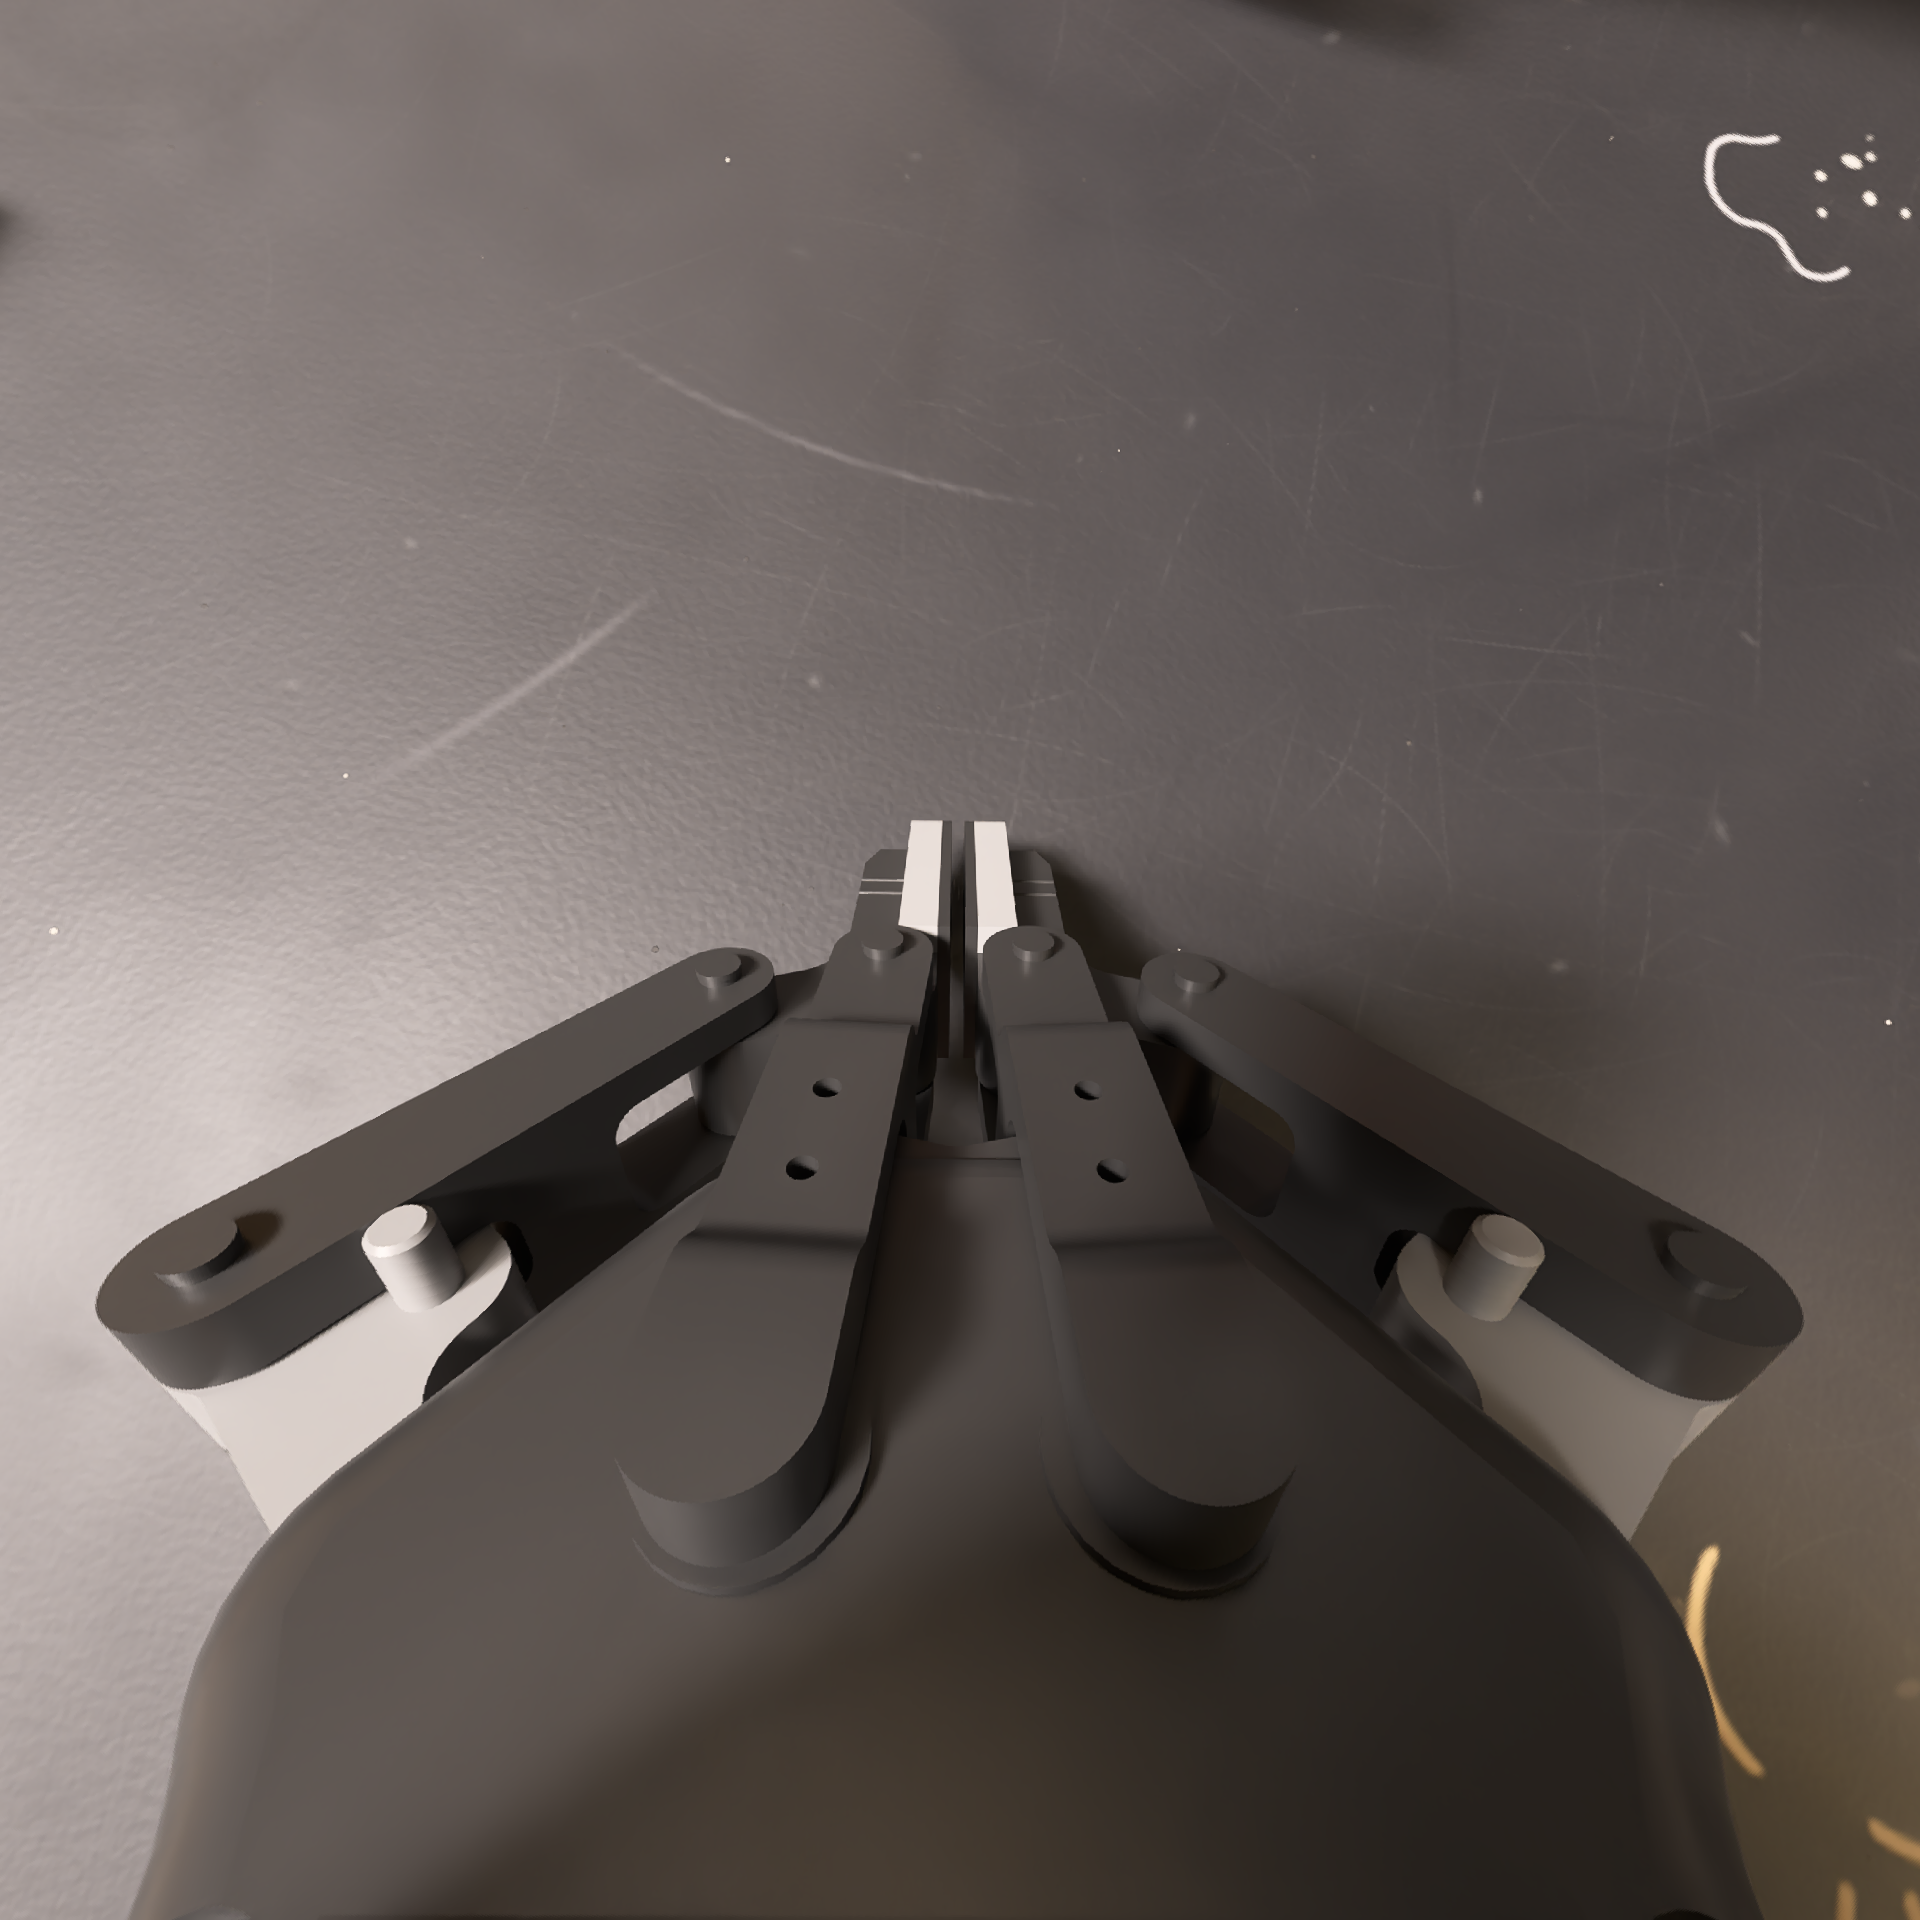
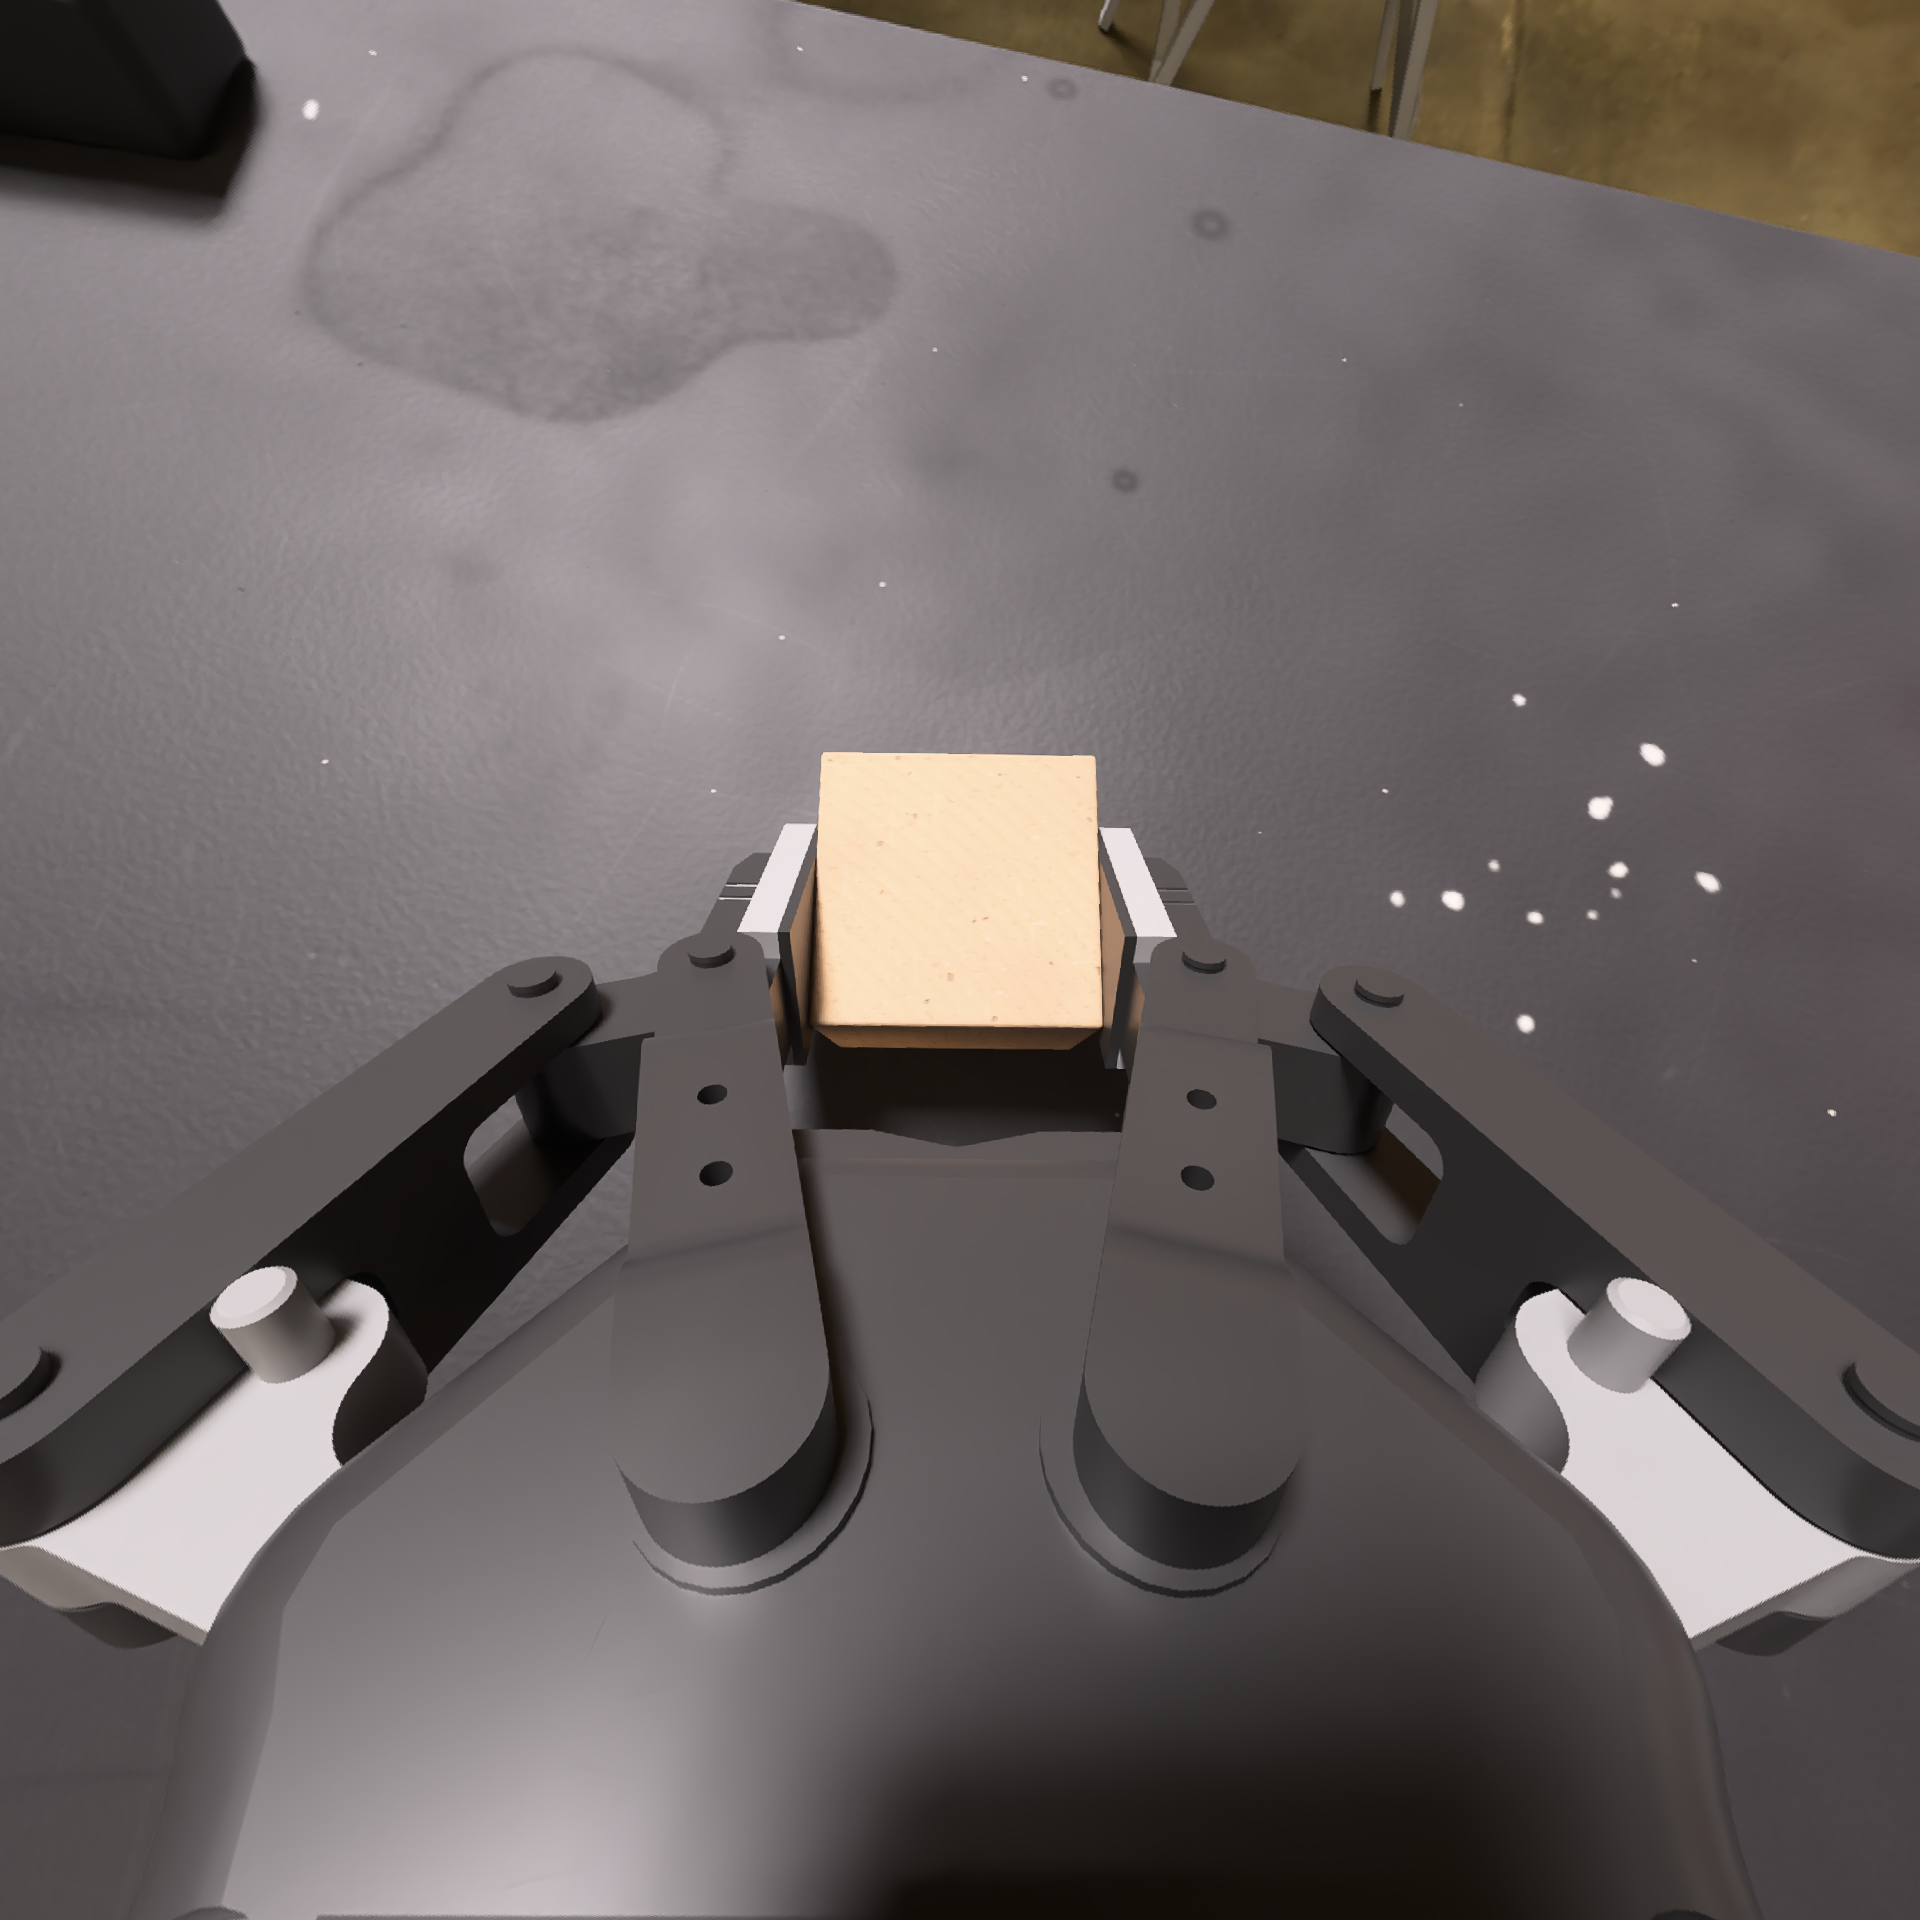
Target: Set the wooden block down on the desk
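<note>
In the right wrist view my right gripper (image 2: 957, 847) is shut on the wooden block (image 2: 956, 899), a pale tan cube clamped between the two white pads (image 2: 779, 878). The block hangs over the dark grey desk (image 2: 1351, 540); I cannot tell how high above it. In the left wrist view my left gripper (image 1: 961, 831) is shut and empty, its white pads (image 1: 925, 873) almost touching, pointed down at the scratched grey desk (image 1: 520, 468). The block does not show in the left wrist view.
A black object (image 2: 114, 83) sits at the far left corner of the desk in the right wrist view. The desk's far edge (image 2: 1558, 171) runs diagonally at upper right, with brown floor and metal legs (image 2: 1174, 42) beyond. A dark stain (image 2: 592, 239) marks the desk.
</note>
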{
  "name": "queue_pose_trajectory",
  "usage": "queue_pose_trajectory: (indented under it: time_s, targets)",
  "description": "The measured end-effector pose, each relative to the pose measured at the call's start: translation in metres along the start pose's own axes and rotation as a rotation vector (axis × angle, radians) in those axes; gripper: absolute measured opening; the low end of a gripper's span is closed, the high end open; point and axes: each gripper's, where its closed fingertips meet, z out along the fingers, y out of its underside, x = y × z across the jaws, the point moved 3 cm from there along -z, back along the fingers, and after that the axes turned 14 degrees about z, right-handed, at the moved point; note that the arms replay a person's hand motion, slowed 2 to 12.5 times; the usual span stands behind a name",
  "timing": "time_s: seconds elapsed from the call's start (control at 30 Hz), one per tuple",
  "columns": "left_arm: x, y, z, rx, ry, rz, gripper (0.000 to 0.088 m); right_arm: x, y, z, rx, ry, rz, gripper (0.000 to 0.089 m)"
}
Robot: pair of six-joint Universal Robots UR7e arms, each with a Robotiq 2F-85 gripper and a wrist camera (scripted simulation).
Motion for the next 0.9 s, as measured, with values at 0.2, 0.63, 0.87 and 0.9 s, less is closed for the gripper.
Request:
queue_pose_trajectory:
  time_s: [0.2,0.63,0.87,0.9]
  targets:
    - [0.000,0.000,0.000,0.000,0.001,0.001,0.0017,-0.017,0.002,0.001,0.001,-0.063,-0.028,0.0424]
    - [0.001,0.000,0.000,0.000,0.001,0.004,0.0010,-0.082,0.007,0.006,-0.018,-0.248,-0.166,0.0424]
    - [0.001,0.000,0.000,0.001,0.005,0.003,0.0003,-0.111,0.009,0.005,-0.038,-0.307,-0.270,0.0424]
    - [0.001,0.000,0.000,0.001,0.005,0.003,0.0003,-0.112,0.009,0.005,-0.042,-0.303,-0.284,0.0424]
